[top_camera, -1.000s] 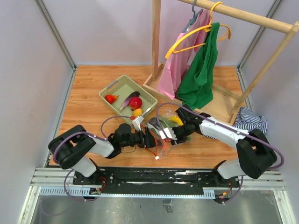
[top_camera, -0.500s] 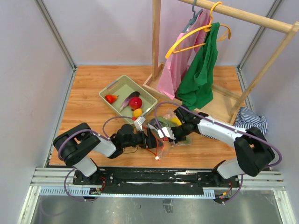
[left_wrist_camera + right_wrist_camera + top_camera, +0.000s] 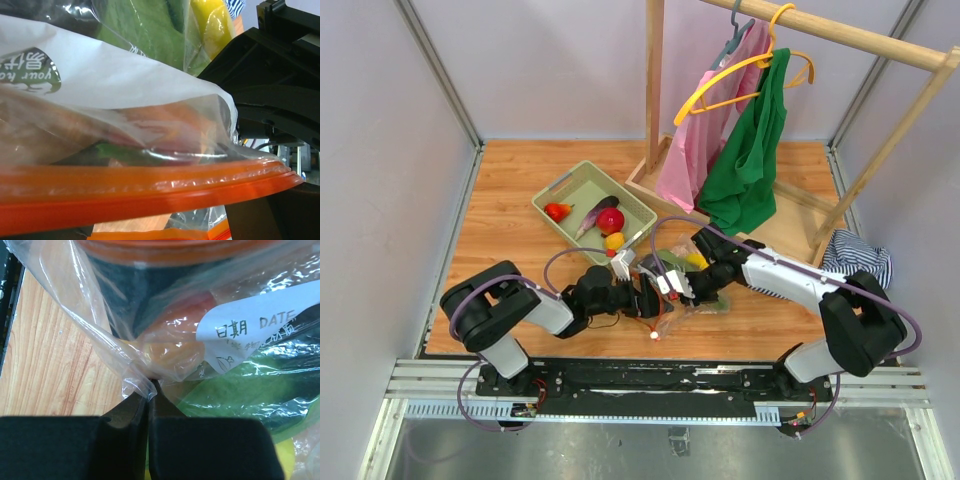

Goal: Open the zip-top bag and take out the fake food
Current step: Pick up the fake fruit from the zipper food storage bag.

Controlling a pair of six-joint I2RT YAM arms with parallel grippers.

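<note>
**Q:** How is the right end effector [image 3: 147, 410] pictured?

**A:** Its jaws are pressed together, and a fold of the zip-top bag [image 3: 85, 325] is pinched between them, as shown in the right wrist view. A white label [image 3: 255, 330] bearing printed and handwritten characters is seen on the film just beyond. Peach, red and green pieces of the fake food [image 3: 172, 352] are visible inside the bag.

**Q:** And the left end effector [image 3: 642, 298]?

**A:** From above, it is seen right at the bag's left side, pointed towards the right one. Its jaws are wide apart. Its own view is filled by crinkled plastic, and the orange zip strip [image 3: 140, 192] is stretched across the lower part of that view. A yellow piece and a green piece can be made out through the film.

**Q:** Where is the bag located?

**A:** It is caught between the two end effectors, over the near middle of the wooden desk [image 3: 510, 210].

**Q:** What else is shown?

**A:** A pale green basket [image 3: 582, 188] is set just behind the bag, to the left. A red fruit, a purple eggplant and a small red-orange piece are lying in it, with a yellow piece at its near corner. Further back, a pink garment [image 3: 695, 140] and a green garment [image 3: 750, 160] are hung on a wooden clothes rack [image 3: 653, 90]. A striped cloth [image 3: 855, 258] is heaped at the desk's right edge.
</note>
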